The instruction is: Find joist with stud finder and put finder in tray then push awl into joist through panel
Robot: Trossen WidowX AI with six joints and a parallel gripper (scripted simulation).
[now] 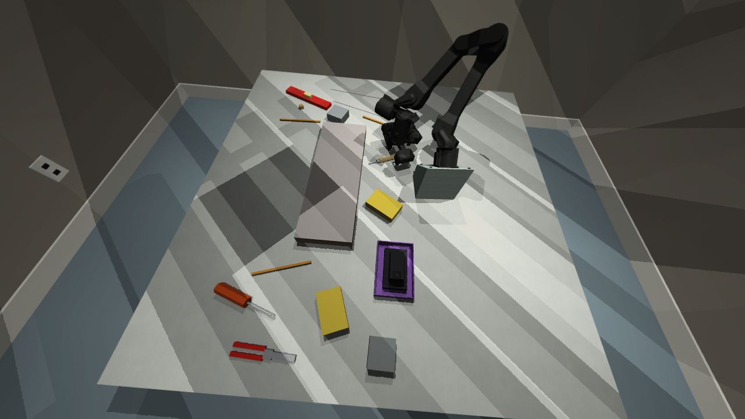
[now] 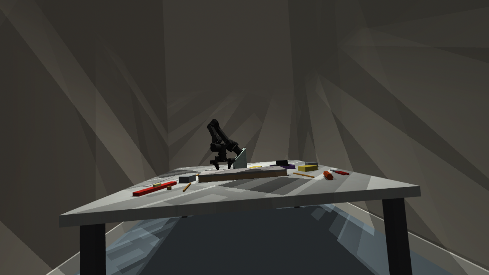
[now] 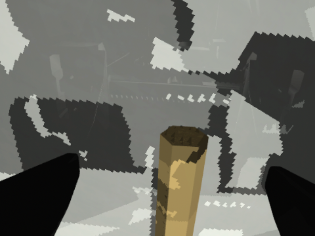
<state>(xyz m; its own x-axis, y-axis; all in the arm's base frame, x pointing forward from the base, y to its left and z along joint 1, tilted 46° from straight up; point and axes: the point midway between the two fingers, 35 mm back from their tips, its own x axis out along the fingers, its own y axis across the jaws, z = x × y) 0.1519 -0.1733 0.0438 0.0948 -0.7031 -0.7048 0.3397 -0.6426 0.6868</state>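
Observation:
My gripper (image 1: 396, 151) (image 2: 223, 168) (image 3: 173, 170) is open, pointing down low over the table, its fingers on either side of the awl's wooden handle with gaps. The awl (image 1: 385, 159) (image 3: 180, 193) lies on the table beside the floor panel, its metal tip toward the panel. The floor panel (image 1: 333, 177) (image 2: 242, 177) is a long pale slab with no hole that I can make out; the joist is hidden. The black stud finder (image 1: 397, 263) (image 2: 281, 162) sits in the purple tray (image 1: 379, 279) (image 2: 290, 167).
A yellow block (image 1: 383, 204) lies between awl and tray; another yellow block (image 1: 332, 311) and a grey block (image 1: 381, 355) lie nearer the front. A second grey block (image 1: 337, 113) and a red level (image 1: 320, 102) lie beyond the panel. A screwdriver (image 1: 231, 295) and pliers (image 1: 248, 357) lie front left.

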